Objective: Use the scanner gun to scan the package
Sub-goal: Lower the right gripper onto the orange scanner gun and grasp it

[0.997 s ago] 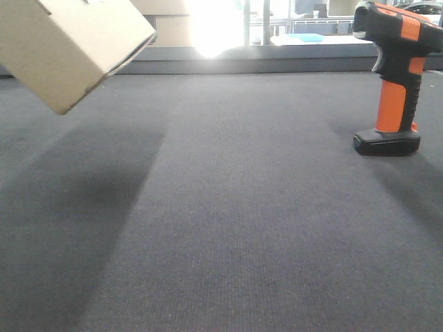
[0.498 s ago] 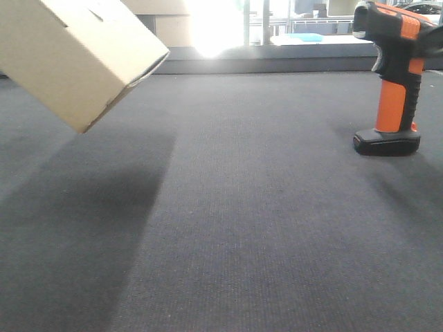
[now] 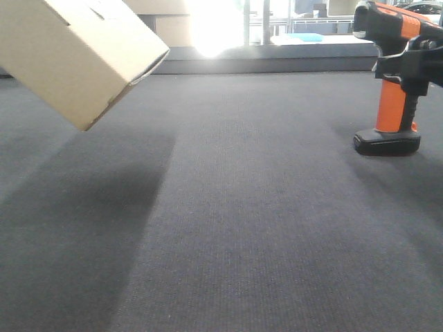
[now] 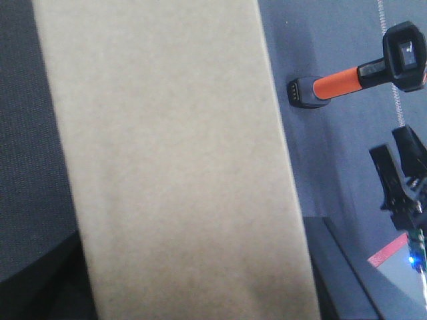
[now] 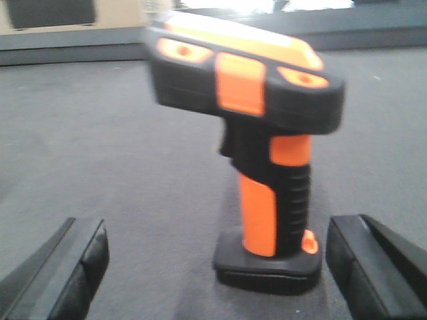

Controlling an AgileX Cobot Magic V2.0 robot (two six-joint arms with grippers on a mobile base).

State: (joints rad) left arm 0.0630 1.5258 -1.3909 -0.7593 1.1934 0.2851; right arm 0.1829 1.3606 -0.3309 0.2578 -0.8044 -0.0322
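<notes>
Two black fingers [image 5: 73,267] of the right gripper [image 5: 217,233] are standing spread wide, cropped by the lower edge, flanking the slightly blurred scanner gun [image 5: 267,200] without touching it. The gun is standing upright on its foot on the dark grey mat [image 3: 263,207]. Farther left, the package [image 3: 76,55] is hanging tilted above the mat, its top cut off. Dark fingers [image 4: 37,277] of the left gripper [image 4: 193,267], mostly out of frame, are pinching its sides.
</notes>
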